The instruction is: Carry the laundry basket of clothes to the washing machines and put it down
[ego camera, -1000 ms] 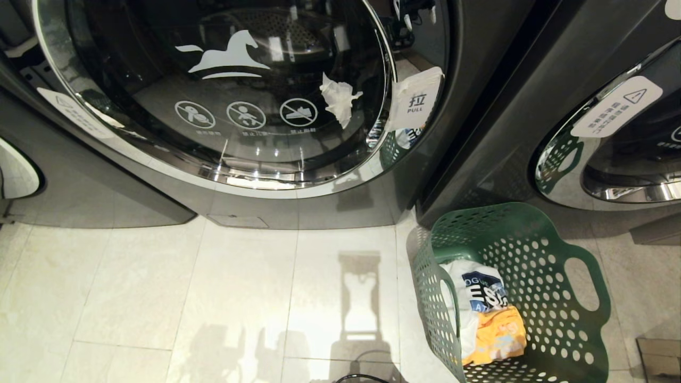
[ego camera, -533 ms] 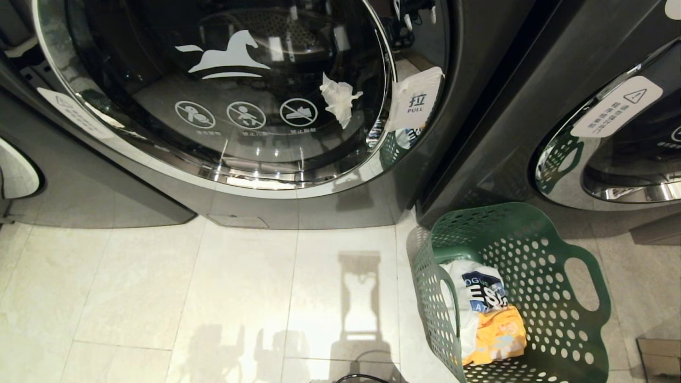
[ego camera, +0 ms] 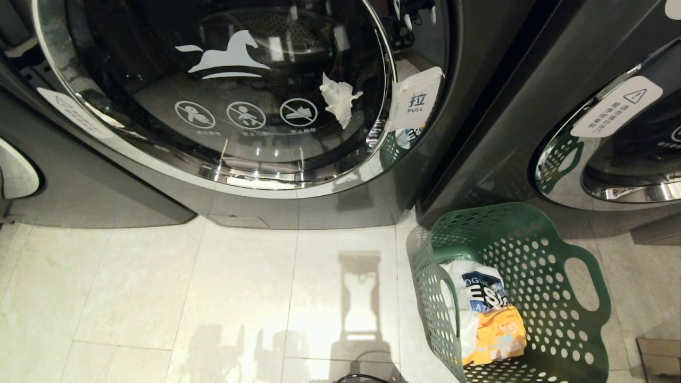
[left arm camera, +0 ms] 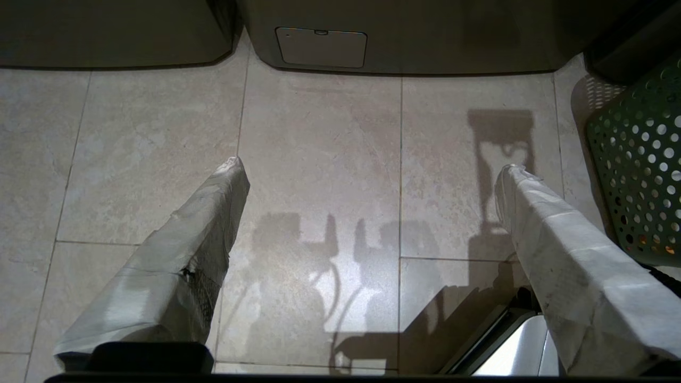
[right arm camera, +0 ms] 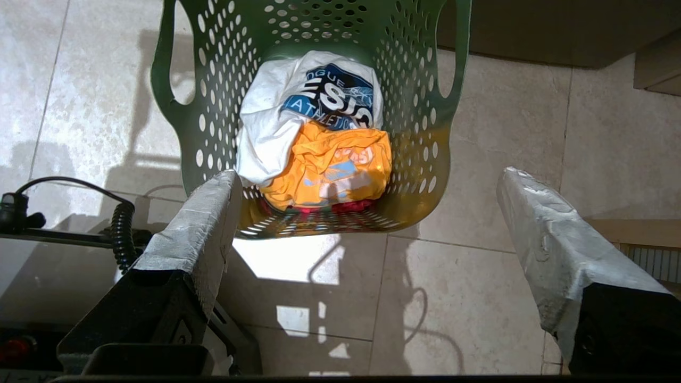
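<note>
The laundry basket (ego camera: 524,298) stands on the pale floor tiles (ego camera: 213,298) at about four o'clock in my head view, its far rim close under the front of the washing machines (ego camera: 298,106), just where the gap between the two dark grey front-loaders meets the floor. It sits upright, touched by neither of my grippers. The clothes (ego camera: 487,314) lie heaped in its bottom: a white garment with blue-black print on the far side, a yellow-orange one nearer me, and in the right wrist view a thin edge of pink under the orange.

My left gripper (left arm camera: 372,170) hangs over bare tiles with its wrapped fingers (left arm camera: 213,213) spread wide and nothing between them; in its wrist view the basket's perforated wall shows at three o'clock, apart from the finger on that side. My right gripper (right arm camera: 367,175) hovers above the basket's near end, fingers (right arm camera: 207,213) wide apart and empty, with the clothes showing at twelve o'clock between the tips.

At eleven o'clock in the head view the big chrome-ringed door carries a white horse logo (ego camera: 226,53). A white pull tag (ego camera: 417,98) hangs at its edge.
</note>
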